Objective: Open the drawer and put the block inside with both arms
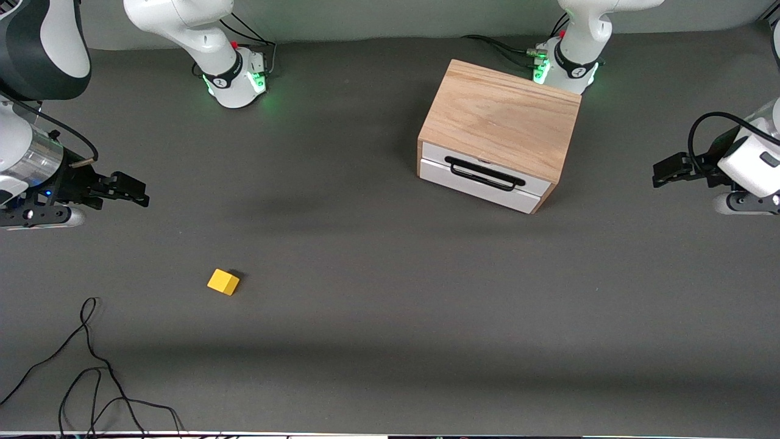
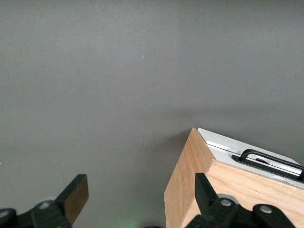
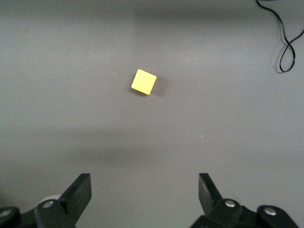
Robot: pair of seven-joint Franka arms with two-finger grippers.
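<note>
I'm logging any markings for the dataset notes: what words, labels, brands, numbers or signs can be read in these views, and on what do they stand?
None can be read.
Dark collar bands on the two round white arm bases: small white marks, too small to read.
Light oak-coloured wooden box, its white drawer front, small bright yellow cube: no text.
Left end effector and right end effector: open, no markings visible.

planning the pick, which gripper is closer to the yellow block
Right. The right gripper hangs open toward its own end of the table, close to the block; the left gripper, also open, is past the drawer.
</note>
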